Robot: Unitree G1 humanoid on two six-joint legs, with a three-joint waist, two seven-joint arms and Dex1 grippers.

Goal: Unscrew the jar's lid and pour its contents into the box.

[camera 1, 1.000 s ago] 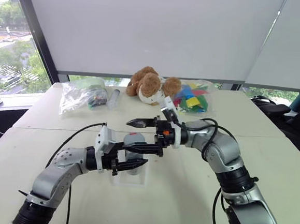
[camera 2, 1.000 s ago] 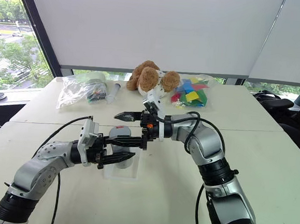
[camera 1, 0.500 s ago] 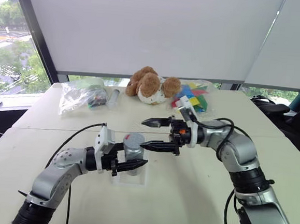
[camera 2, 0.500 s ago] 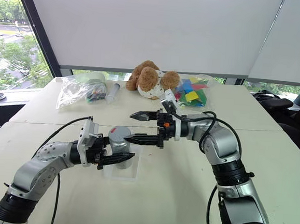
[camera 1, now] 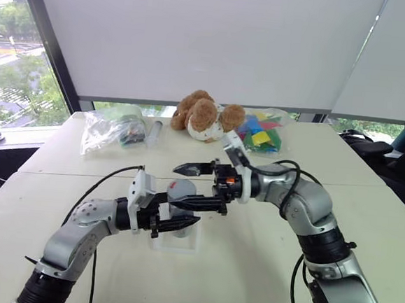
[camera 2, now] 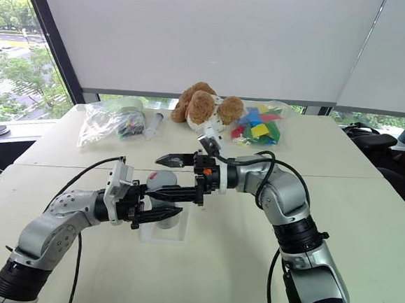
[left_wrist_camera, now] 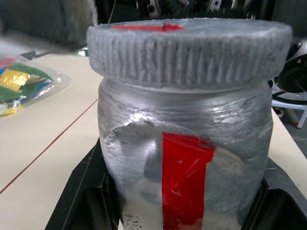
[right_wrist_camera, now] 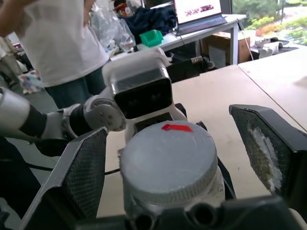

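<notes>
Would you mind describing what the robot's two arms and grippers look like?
Both arms are silver-grey metal shells with black joint rings and loose black cables. The left gripper has a white box-shaped wrist block; the right gripper has a small orange mark at its base. Each has two black pointed fingers with textured inner pads.

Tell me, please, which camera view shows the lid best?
The right wrist view: the lid shows its whole top, between open fingers. The left wrist view shows its ribbed edge; the eye views show it partly hidden by the right gripper.

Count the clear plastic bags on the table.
2, both at the table's far edge: one clear plastic bag of dark items, left of the brown plush toy; one clear bag of coloured pieces, right of it. Others may be hidden.
</notes>
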